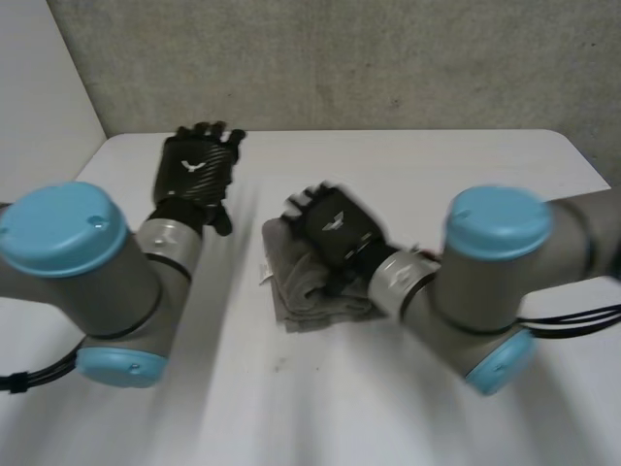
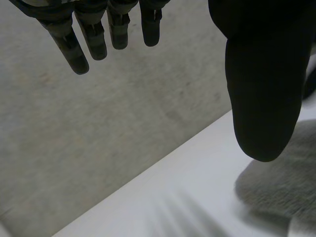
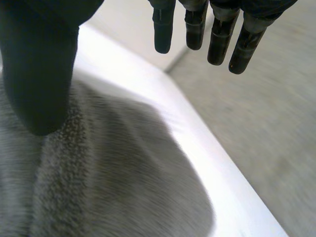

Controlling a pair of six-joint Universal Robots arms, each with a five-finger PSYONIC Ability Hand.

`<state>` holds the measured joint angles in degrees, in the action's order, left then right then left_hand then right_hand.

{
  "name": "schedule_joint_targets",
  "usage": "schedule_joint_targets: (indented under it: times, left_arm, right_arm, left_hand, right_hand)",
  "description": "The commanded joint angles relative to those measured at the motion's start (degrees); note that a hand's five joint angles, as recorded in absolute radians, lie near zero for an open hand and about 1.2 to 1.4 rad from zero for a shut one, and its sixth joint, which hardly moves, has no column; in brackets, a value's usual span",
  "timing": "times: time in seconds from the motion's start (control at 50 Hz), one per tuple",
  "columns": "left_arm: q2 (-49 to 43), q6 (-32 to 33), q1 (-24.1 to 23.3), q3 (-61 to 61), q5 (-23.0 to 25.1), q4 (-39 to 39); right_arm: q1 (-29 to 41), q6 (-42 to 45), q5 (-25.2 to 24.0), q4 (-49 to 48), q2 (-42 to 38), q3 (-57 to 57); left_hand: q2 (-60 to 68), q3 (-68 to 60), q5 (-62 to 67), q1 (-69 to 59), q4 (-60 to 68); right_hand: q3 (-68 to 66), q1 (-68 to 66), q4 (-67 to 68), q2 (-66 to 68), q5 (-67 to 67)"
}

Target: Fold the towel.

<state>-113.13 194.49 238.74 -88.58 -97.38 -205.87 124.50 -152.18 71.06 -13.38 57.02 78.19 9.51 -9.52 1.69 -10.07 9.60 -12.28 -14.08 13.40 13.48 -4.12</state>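
The robot's right hand (image 1: 330, 225) is spread open. In its own wrist view the straight black fingers (image 3: 217, 42) stand well apart from the thumb, with nothing between them. That hand is over the far part of the grey terry towel (image 1: 309, 291), which lies folded into a small thick bundle. Whether the palm touches the cloth cannot be told from either view. The right wrist view shows the towel's fuzzy pile spreading under the thumb to a rounded edge, and past that edge a strip of the white table (image 1: 437, 175). Beyond the strip is a grey concrete-like surface (image 3: 266, 138).

The head view places the towel near the middle of the table, with the right arm's grey joint and light-blue cap just beside its near-right corner.

The left hand (image 1: 196, 167) is well apart from the towel, off to its far-left side above bare tabletop. Its fingers (image 2: 74, 49) are also straight and loose, and they hold nothing. Its wrist view shows the table's edge and, near the thumb, a grey fuzzy patch – towel or shade, it cannot be told. Behind the towel and the table's far edge rises a rough grey wall (image 1: 340, 58).
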Motion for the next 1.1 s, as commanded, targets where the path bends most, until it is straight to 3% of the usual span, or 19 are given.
schedule_joint_targets:
  times: [0.02,0.08,0.26,0.36,0.48,0.54,0.58,0.64,0.74,0.8,0.96,1.1]
  left_arm:
    - [-6.9,-4.8,-5.5,8.1,0.0,3.1]
    - [-10.2,-8.0,-7.1,10.2,0.1,4.5]
    - [-18.6,-8.6,-7.9,11.4,-0.1,6.7]
    - [-20.7,-8.4,-7.7,10.6,-0.3,6.7]
    - [-19.5,-8.3,-7.4,9.3,-0.4,7.0]
    - [-16.3,-7.8,-7.4,8.5,-0.4,7.1]
    - [-11.7,-7.0,-7.4,8.2,-0.5,7.3]
    - [-9.1,-6.8,-7.4,7.9,-0.5,7.3]
    - [3.6,-6.8,-6.9,7.8,-0.4,7.4]
    - [7.0,-6.8,-6.4,7.6,-0.4,7.6]
    - [22.0,-7.6,2.2,6.0,-0.1,15.9]
    - [23.1,-7.8,3.7,7.4,0.0,21.7]
  right_arm:
    - [-9.7,-24.1,1.1,3.3,4.7,1.2]
    - [-11.1,-27.4,-0.6,7.4,2.6,-1.1]
    - [-11.7,-26.8,-4.1,16.6,-8.7,-10.5]
    - [-11.7,-19.9,-3.0,18.7,-14.4,-14.6]
    - [-11.0,-11.9,-1.4,18.9,-14.7,-15.0]
    - [-10.9,-8.0,2.2,18.8,-11.1,-13.9]
    - [-10.9,-7.5,4.5,17.2,-4.5,-11.8]
    - [-11.1,-7.7,4.9,15.0,-1.1,-11.0]
    - [-11.7,-10.0,7.2,6.4,10.6,-7.7]
    - [-11.9,-11.0,8.7,5.9,12.9,-7.3]
    - [-14.4,-12.4,20.9,11.0,20.8,-7.0]
    - [-14.7,-13.0,21.1,17.2,20.9,-7.7]
  left_hand:
    - [1.9,-1.9,-0.3,-1.3,1.8]
    - [1.9,-1.9,-0.3,-1.3,1.8]
    - [1.9,-1.9,-0.3,-1.3,1.8]
    - [1.5,-1.5,-0.6,-1.0,1.5]
    - [0.7,-0.7,-1.5,-0.1,0.6]
    - [0.5,-0.5,-1.7,0.1,0.4]
    - [0.5,-0.5,-1.7,0.1,0.4]
    - [0.5,-0.5,-1.7,0.1,0.4]
    - [0.5,-0.5,-1.7,0.1,0.4]
    - [0.5,-0.5,-1.7,0.1,0.4]
    - [0.5,-0.5,-1.7,0.1,0.4]
    - [0.5,-0.5,-1.7,0.1,0.4]
  right_hand:
    - [2.3,4.1,-3.4,-3.5,4.1]
    - [2.3,4.1,-3.4,-3.5,4.1]
    - [2.3,4.1,-3.4,-3.5,4.1]
    - [2.3,4.1,-3.4,-3.5,4.1]
    - [2.3,4.1,-3.4,-3.5,4.1]
    - [2.3,4.1,-3.4,-3.5,4.1]
    - [2.3,4.1,-3.4,-3.5,4.1]
    - [2.3,4.1,-3.4,-3.5,4.1]
    - [2.3,4.1,-3.4,-3.5,4.1]
    - [2.3,4.1,-3.4,-3.5,4.1]
    - [2.3,4.1,-3.4,-3.5,4.1]
    - [2.3,4.1,-3.4,-3.5,4.1]
